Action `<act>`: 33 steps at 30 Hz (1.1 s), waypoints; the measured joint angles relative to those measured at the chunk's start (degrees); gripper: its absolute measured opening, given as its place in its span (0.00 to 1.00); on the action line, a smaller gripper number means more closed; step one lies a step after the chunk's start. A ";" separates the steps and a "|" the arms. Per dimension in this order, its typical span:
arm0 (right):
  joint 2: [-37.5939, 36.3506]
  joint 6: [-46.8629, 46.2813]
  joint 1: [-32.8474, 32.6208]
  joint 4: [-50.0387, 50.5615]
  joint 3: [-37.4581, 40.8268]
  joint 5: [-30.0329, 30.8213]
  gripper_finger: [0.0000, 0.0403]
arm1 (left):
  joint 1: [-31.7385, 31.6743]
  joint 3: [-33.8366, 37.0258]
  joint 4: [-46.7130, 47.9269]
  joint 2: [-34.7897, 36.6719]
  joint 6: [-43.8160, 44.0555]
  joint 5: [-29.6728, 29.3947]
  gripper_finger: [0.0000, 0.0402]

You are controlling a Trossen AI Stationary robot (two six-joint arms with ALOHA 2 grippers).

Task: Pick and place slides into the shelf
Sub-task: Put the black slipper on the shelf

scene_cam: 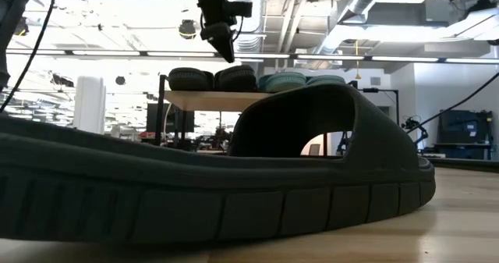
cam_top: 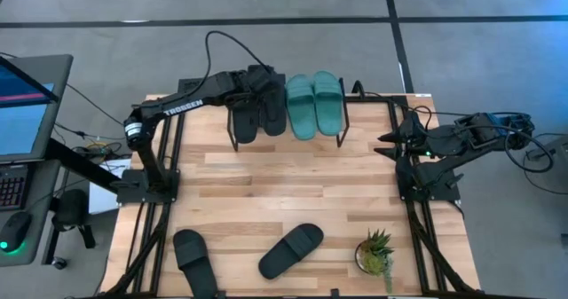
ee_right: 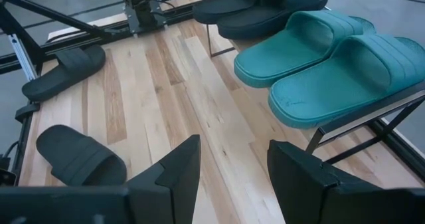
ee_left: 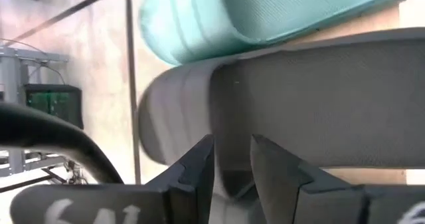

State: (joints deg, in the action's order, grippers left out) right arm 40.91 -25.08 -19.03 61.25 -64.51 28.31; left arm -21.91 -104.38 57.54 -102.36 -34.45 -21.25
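The shelf (scene_cam: 209, 99) stands at the table's far middle. On its top board lie two black slides (cam_top: 245, 121) (cam_top: 272, 111) and two teal slides (cam_top: 300, 108) (cam_top: 327, 99), soles down, side by side. My left gripper (ee_left: 232, 167) hovers open over the black slides on the shelf, slanting down, with a narrow gap and nothing between its fingers; in the low view my left gripper (scene_cam: 224, 48) stands clear above them. Two more black slides (cam_top: 195, 259) (cam_top: 291, 250) lie on the table near its front edge. My right gripper (ee_right: 232, 171) waits open at the table's right side.
A small potted plant (cam_top: 375, 253) stands near the front right corner. One front slide (scene_cam: 234, 177) fills the low view's foreground. Bare wooden tabletop (cam_top: 293, 188) lies between the shelf and the front slides. A monitor (cam_top: 27, 104) stands left of the table.
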 joint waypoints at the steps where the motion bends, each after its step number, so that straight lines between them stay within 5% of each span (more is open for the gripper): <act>1: 0.00 0.00 0.00 0.02 0.00 -0.01 0.40 | 0.00 0.00 -0.23 0.53 0.07 0.03 0.22; 8: -0.02 0.04 0.00 0.15 0.00 0.01 0.40 | -0.65 -0.08 -8.22 3.59 0.59 2.99 0.21; 22: 0.00 -0.40 0.00 0.09 0.00 0.03 0.40 | -5.67 -0.04 -13.34 0.87 3.86 10.82 0.01; 33: 0.00 -0.02 0.02 0.09 0.00 0.14 0.40 | -6.62 0.02 -15.71 -1.92 6.16 16.35 0.00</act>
State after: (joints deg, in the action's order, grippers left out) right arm 40.91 -25.10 -19.00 61.34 -64.51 28.45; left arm -28.53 -104.36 41.83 -104.28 -28.28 -4.89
